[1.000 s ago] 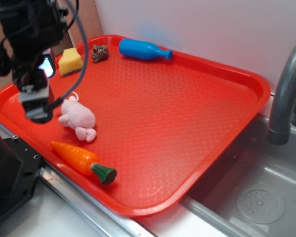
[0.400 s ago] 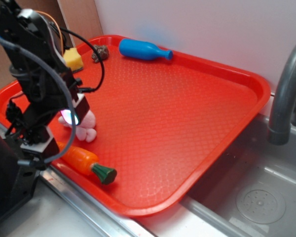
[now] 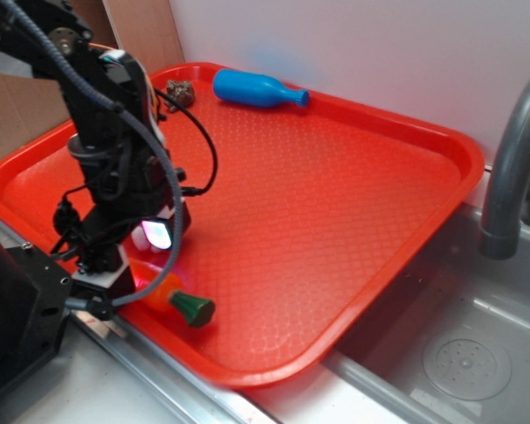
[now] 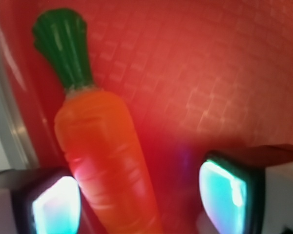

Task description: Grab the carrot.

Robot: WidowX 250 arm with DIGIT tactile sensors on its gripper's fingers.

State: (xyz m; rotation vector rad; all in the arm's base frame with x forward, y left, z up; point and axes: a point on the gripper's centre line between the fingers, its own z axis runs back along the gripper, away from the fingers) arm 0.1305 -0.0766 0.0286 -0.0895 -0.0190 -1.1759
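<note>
Wrist view: tool (image 4: 139, 195) spread wide, two glowing cyan pads (image 4: 56, 207) low in frame, one at each side. Carrot (image 4: 105, 161) lying between them, orange body running lengthwise through the gap, much nearer the left-of-frame pad, contact with either pad not clear. Nothing clamped. Green stub top pointing away from the camera, close beside the raised rim of the red tray (image 4: 210, 78).

Exterior view: tool (image 3: 146, 256) down low at the near-left corner of the tray (image 3: 336, 203), arm and cables covering most of the carrot (image 3: 181, 302); only the orange shoulder and dark green top showing, just inside the near rim. One carrot. One blue bottle-shaped toy (image 3: 258, 89) lying on its side at the far edge of the tray. One small dark brown lumpy object (image 3: 180, 91) just beside it. One grey faucet (image 3: 512, 159) over one sink basin (image 3: 459, 353) to the right of the tray.
</note>
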